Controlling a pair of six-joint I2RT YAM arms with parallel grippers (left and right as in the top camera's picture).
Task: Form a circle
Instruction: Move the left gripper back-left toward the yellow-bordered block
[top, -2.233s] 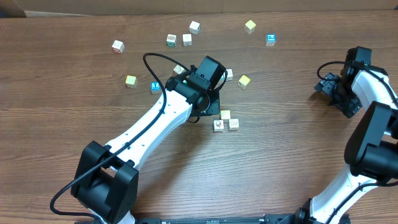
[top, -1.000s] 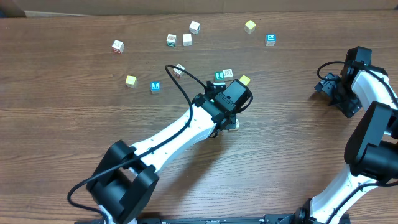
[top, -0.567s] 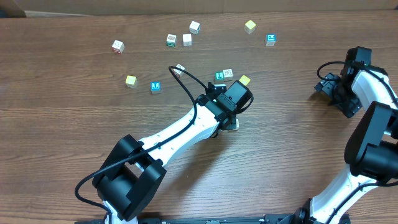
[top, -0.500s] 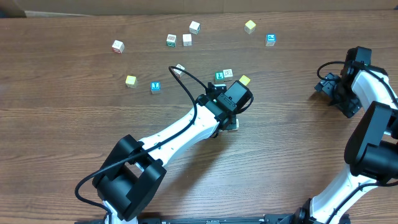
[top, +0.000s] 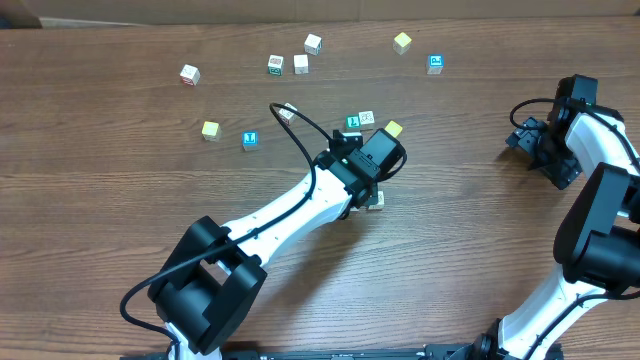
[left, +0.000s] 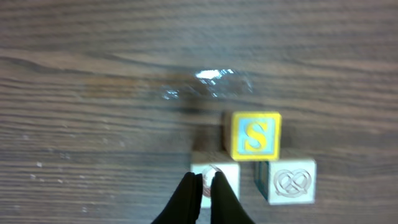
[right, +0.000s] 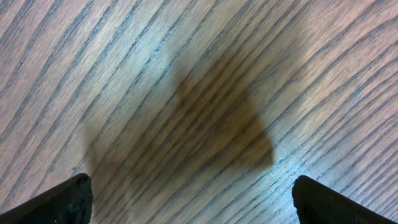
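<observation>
Tight cluster forming the circle (left: 254, 146), set on the wood-grain counter (left: 93, 74) near its middle; in the overhead view mostly hidden under the left arm (top: 290, 205), with one pale corner showing.

From the left wrist, three small cubes packed together:
- pale yellow cube (left: 255, 135), yellow S on a cyan square;
- white cube with a red picture (left: 229, 173), at the yellow cube's lower left corner;
- white cube with a pretzel-like outline (left: 289, 182), one side dark teal, just beneath the yellow cube's right half.

Left gripper (left: 202, 182) pressed together, nothing between the tips, tips overlapping the red-picture cube; contact not determinable.

Right gripper (right: 202, 202) spread wide above bare counter at the right edge, well apart from the cluster.

Loose cubes (top: 402, 42) scattered across the far half of the counter.
</observation>
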